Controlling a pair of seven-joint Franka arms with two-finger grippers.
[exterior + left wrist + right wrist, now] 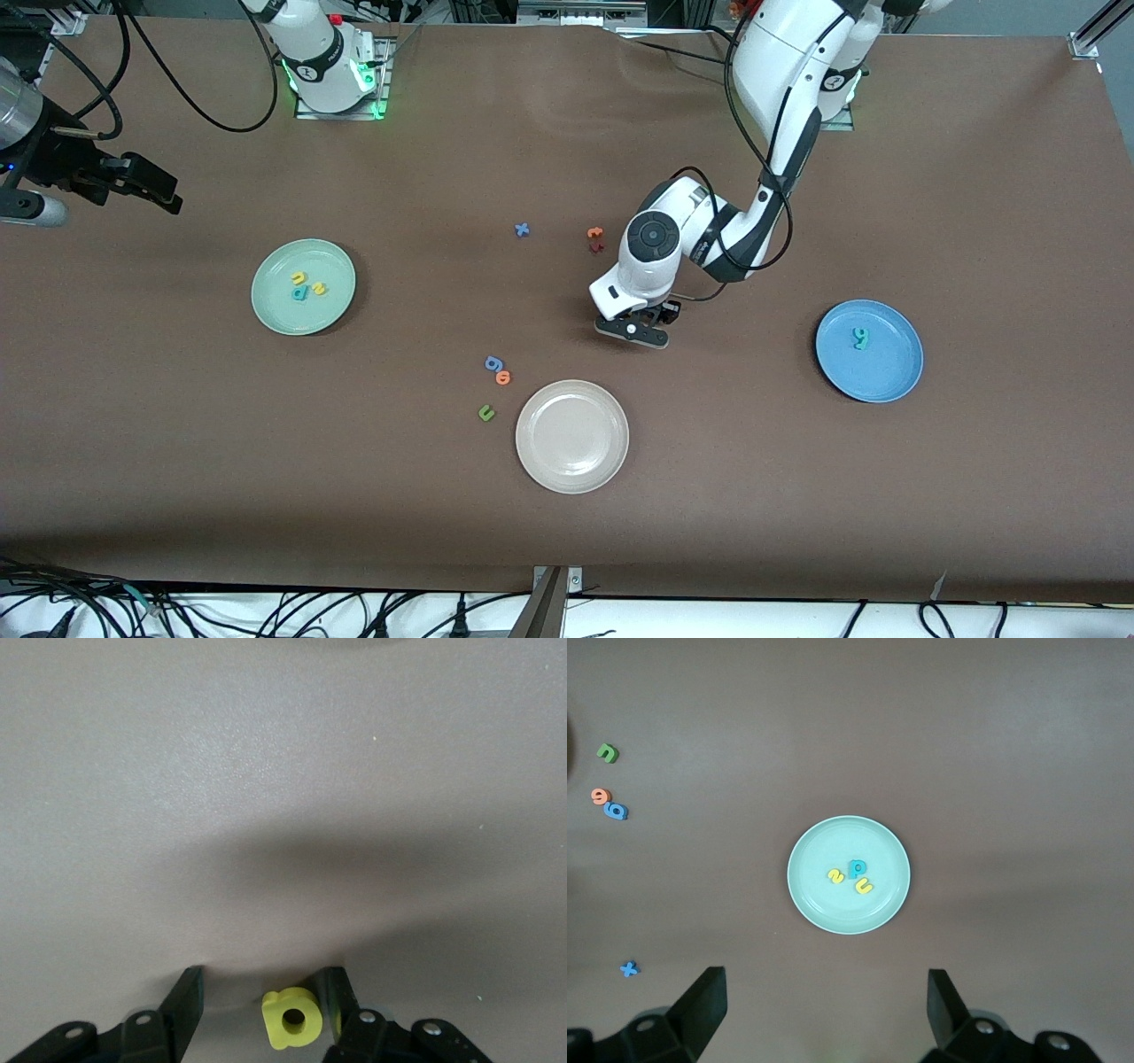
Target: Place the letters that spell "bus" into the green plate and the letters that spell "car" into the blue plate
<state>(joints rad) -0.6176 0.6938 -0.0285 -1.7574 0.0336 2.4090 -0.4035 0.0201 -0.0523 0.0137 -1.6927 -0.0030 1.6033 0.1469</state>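
Observation:
My left gripper is down at the table's middle, open, its fingers either side of the yellow a. The letter lies on the table against one finger, with a gap to the other. It is hidden in the front view. The green plate at the right arm's end holds the yellow u, teal b and yellow s. The blue plate at the left arm's end holds small teal letters. My right gripper waits wide open high above the green plate.
A beige plate lies nearest the front camera. Beside it are a blue g, an orange e and a green u. Farther back lie a blue x and orange and dark red letters.

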